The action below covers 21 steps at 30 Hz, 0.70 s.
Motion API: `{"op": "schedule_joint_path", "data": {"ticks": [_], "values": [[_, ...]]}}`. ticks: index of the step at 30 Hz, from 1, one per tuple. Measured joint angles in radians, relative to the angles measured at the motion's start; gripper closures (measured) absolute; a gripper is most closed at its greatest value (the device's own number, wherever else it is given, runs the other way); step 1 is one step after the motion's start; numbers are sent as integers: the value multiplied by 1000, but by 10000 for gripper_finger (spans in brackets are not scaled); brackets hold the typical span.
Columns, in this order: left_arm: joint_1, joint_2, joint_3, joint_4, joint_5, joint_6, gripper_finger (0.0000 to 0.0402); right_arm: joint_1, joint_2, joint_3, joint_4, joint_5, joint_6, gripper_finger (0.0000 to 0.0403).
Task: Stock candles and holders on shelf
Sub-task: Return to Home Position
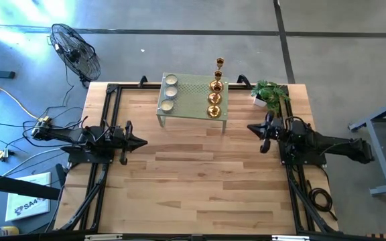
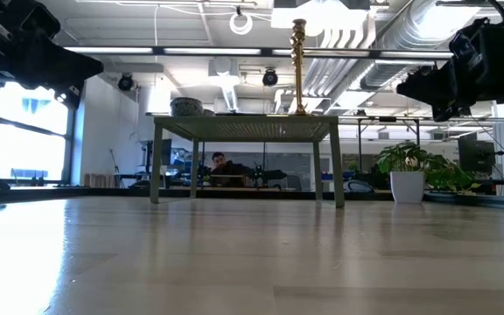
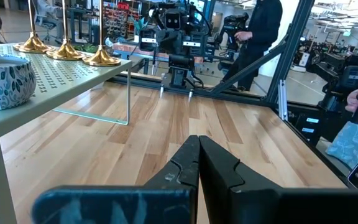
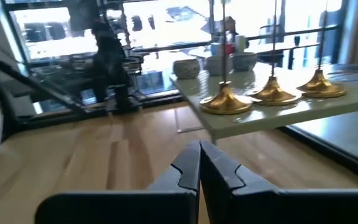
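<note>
The pale green shelf [image 1: 193,100] stands on its short legs at the table's far middle. Three round pale candles [image 1: 169,92] sit in a row on the left part of its perforated top. Several shiny gold holders [image 1: 214,98] stand in a row along its right side, all about the same height. My left gripper [image 3: 194,140] is shut and empty, hovering level at the table's left, short of the shelf. My right gripper [image 4: 199,146] is shut and empty at the table's right, pointing level toward the holders [image 4: 225,99].
A potted plant [image 1: 270,94] stands at the far right corner, just right of the shelf. Black frame rails [image 1: 109,107] run along the table's sides. A fan [image 1: 76,50] stands on the floor beyond. A person [image 3: 263,31] stands behind the table's right. Bare wood [image 1: 193,187] fills the near half.
</note>
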<state>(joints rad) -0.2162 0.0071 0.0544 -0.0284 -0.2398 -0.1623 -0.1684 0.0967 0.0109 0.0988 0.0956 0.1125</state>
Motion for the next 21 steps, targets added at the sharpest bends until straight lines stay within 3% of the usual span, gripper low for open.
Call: {"op": "schedule_joint_path", "data": {"ticks": [9,21], "values": [[0,0,0,0,0,0,400,0,0,0,-16,-210,18,402],[0,0,0,1,0,0,400,0,0,0,-17,-211,18,401]]}}
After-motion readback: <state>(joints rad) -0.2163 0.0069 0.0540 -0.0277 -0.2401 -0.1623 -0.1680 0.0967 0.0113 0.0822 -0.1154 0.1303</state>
